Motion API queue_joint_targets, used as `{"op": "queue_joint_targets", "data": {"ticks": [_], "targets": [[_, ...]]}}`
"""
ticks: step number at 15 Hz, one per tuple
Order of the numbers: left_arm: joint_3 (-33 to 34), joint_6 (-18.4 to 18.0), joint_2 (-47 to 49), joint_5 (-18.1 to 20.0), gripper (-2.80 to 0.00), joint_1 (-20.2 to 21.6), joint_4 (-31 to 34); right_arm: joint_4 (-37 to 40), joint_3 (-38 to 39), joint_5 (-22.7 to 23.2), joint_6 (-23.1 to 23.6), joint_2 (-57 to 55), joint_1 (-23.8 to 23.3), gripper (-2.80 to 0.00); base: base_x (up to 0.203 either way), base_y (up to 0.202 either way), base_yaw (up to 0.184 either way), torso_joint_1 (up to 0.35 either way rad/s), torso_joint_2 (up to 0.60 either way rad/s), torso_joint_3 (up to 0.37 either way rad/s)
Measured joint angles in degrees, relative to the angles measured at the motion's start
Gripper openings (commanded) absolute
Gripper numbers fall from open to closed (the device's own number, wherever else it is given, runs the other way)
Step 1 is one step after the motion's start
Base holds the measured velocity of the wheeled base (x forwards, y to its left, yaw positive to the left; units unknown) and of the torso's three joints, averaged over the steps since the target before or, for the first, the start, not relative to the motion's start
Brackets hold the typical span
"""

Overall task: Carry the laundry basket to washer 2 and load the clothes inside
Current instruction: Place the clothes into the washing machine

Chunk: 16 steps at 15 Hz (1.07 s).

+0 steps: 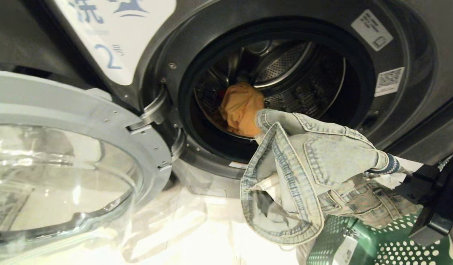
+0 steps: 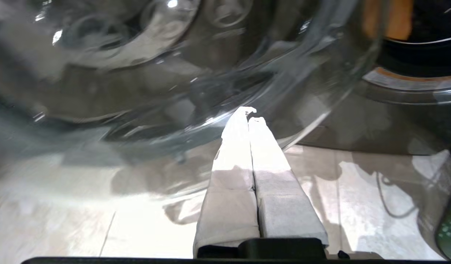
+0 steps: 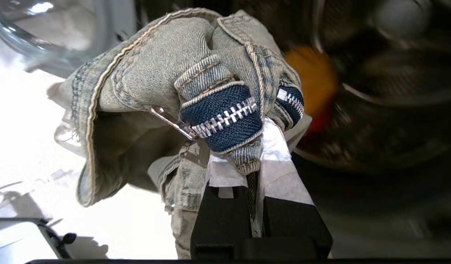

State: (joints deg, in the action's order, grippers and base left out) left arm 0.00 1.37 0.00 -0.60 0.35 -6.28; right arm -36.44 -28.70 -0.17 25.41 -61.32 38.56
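Washer 2 stands with its door swung open, its drum in full sight. A yellow-orange garment lies inside the drum, and a bit of red cloth shows beside it. My right gripper is shut on a pale blue denim garment, pinched at its zipper fly. The denim hangs in front of the drum's lower rim, above the green perforated laundry basket. My left gripper is shut and empty, in front of the glass door, out of the head view.
The open door's glass bowl and grey ring fill the left side at drum height. Pale tiled floor lies below. The basket's green edge shows in the left wrist view.
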Motion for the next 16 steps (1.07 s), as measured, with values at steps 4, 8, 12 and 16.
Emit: {"op": "queue_joint_targets", "data": {"ticks": [4, 8, 12, 16], "targets": [[0.0, 0.0, 0.0, -0.02, -2.8, -0.02, 0.0, -2.09, 1.06, -0.23, -0.2, -0.39, -6.7, -2.8, 0.004, -0.006, 0.149, 0.003, 0.01, 0.003], [0.0, 0.0, 0.0, -0.02, -2.8, 0.0, 0.0, -15.59, 7.44, -4.4, -4.6, -3.73, -15.96, -2.8, 0.001, 0.0, 0.014, 0.001, 0.0, 0.0], [0.0, 0.0, 0.0, -0.02, -2.8, -0.02, 0.0, -24.82, 8.35, -10.78, -9.45, -11.22, -20.49, -2.8, 0.0, 0.0, 0.0, 0.0, 0.0, 0.0], [0.0, 0.0, 0.0, -0.02, -2.8, 0.0, 0.0, -30.5, -0.99, -16.58, -13.38, -23.29, -20.77, -2.8, 0.0, 0.0, 0.0, 0.0, 0.0, 0.0]]}}
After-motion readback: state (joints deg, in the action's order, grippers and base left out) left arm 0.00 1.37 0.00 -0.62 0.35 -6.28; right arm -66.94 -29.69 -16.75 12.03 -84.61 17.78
